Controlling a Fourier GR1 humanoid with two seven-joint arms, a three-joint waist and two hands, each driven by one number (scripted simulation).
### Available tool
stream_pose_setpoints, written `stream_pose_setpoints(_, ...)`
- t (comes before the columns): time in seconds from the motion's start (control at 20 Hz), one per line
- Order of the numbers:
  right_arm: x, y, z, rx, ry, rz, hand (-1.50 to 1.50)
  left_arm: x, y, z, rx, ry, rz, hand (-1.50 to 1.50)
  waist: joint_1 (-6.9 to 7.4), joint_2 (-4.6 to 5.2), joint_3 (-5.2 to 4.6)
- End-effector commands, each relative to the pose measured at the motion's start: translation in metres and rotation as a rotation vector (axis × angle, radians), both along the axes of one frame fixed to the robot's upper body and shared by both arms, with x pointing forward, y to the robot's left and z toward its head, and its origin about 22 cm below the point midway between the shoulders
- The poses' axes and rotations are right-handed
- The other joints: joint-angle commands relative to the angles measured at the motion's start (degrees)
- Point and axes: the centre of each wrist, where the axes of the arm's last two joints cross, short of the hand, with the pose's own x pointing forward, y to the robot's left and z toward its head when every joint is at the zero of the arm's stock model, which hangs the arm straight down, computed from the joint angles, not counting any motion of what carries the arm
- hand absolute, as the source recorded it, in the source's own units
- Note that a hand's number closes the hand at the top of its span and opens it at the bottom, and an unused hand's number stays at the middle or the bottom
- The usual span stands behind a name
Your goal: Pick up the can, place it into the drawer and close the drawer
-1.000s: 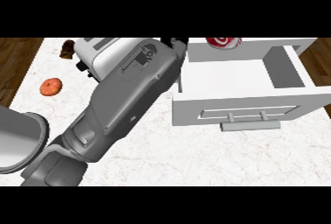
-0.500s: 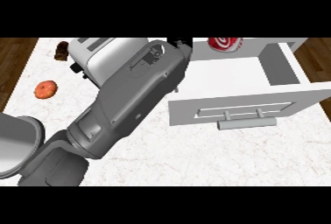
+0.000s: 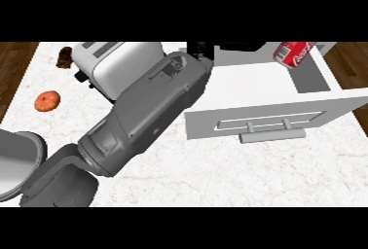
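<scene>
Left hand point(image 3: 205, 47): mostly hidden behind forearm, finger state indeterminate | red can point(image 3: 294, 52): in the air above open drawer point(image 3: 259, 92) | toaster point(image 3: 115, 61): beside forearm

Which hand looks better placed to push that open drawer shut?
Probably the left. The left hand is by the far left corner of the drawer. The right hand is not in view.

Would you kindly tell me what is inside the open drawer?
A red can is tilted in the air above the drawer's far right corner; the forearm covers the drawer's left edge.
</scene>
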Motion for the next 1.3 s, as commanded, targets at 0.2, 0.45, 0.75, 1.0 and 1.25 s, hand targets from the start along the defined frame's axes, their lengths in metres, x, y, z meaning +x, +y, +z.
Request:
stream_pose_setpoints(0.2, 0.007, 0.003, 0.005, -0.015, -0.011, 0.018, -1.5, 0.003, 0.007, -0.02, 0.022, 0.007, 0.064, -1.5, -0.93, 0.39, 0.0)
stream_pose_setpoints(0.45, 0.005, 0.007, -0.001, 0.003, -0.018, -0.009, -1.5, -0.001, -0.002, -0.005, -0.008, -0.015, 0.051, -1.5, 0.09, -0.03, -0.01)
stream_pose_setpoints(0.75, 0.008, 0.0, 0.025, -0.213, -0.111, -0.022, -1.5, -0.003, 0.005, -0.026, -0.029, -0.041, 0.051, -1.5, 0.33, 0.04, -0.04)
stream_pose_setpoints(1.0, 0.012, 0.023, 0.041, -0.37, -0.18, 0.047, -1.5, 0.003, 0.002, -0.006, -0.069, -0.072, 0.04, -1.5, 0.83, 0.27, -0.06)
stream_pose_setpoints(1.25, 0.022, 0.032, 0.043, -0.488, -0.23, 0.065, -1.5, 0.002, -0.001, -0.002, -0.083, -0.107, 0.038, -1.5, 1.87, 0.13, -0.04)
